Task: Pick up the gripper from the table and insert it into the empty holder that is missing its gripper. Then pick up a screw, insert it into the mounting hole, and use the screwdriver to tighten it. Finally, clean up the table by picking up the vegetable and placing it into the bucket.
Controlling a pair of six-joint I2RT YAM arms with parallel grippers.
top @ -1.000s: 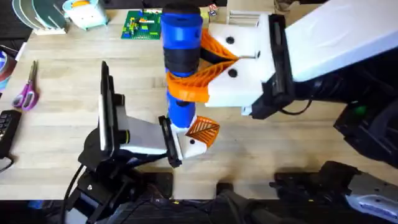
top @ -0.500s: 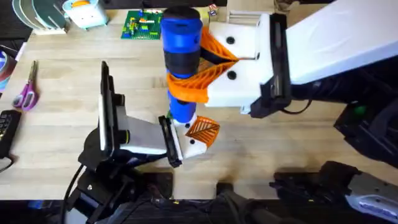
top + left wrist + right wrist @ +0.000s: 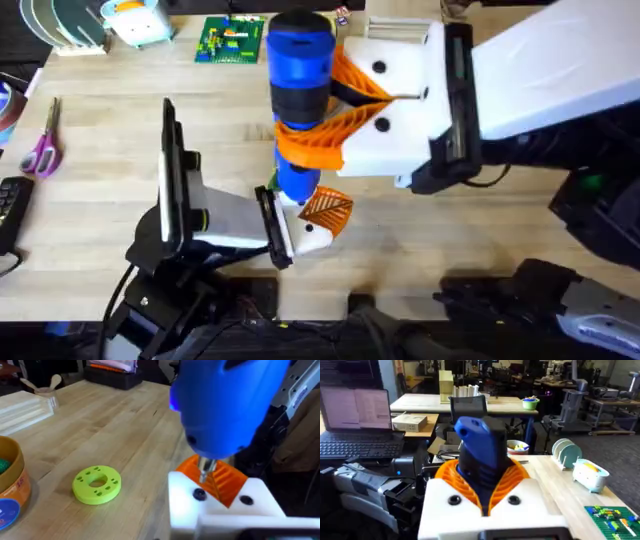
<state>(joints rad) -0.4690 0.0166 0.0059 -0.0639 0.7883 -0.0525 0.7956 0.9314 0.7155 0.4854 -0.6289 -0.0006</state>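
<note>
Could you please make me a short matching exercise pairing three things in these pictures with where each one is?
Things:
1. screwdriver
2. lime-green disc
3. scissors

Places:
A. flat on the table beside the bucket
B. near the table's left edge in the overhead view
C. upright, clamped in the right gripper

Pairs: 1-C, 2-A, 3-B
</note>
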